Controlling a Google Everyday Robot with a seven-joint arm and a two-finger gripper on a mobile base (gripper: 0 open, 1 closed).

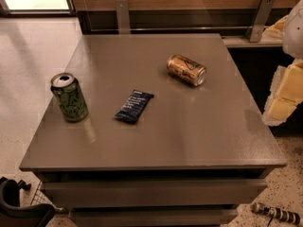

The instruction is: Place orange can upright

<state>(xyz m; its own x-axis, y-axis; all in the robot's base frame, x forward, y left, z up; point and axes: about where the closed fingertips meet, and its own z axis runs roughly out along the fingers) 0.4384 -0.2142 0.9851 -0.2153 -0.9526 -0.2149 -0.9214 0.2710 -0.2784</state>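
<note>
The orange can (186, 70) lies on its side on the grey table (189, 136), right of centre toward the far side, with its silver top facing right and front. My gripper (284, 98) shows as white and pale yellow parts at the right edge of the view, beside the table's right side. It is well apart from the orange can and holds nothing that I can see.
A green can (69, 97) stands upright near the table's left edge. A dark blue snack bar (134, 106) lies flat between the two cans. A low wall with metal brackets (122, 15) runs behind the table. A dark object (19, 207) sits on the floor at front left.
</note>
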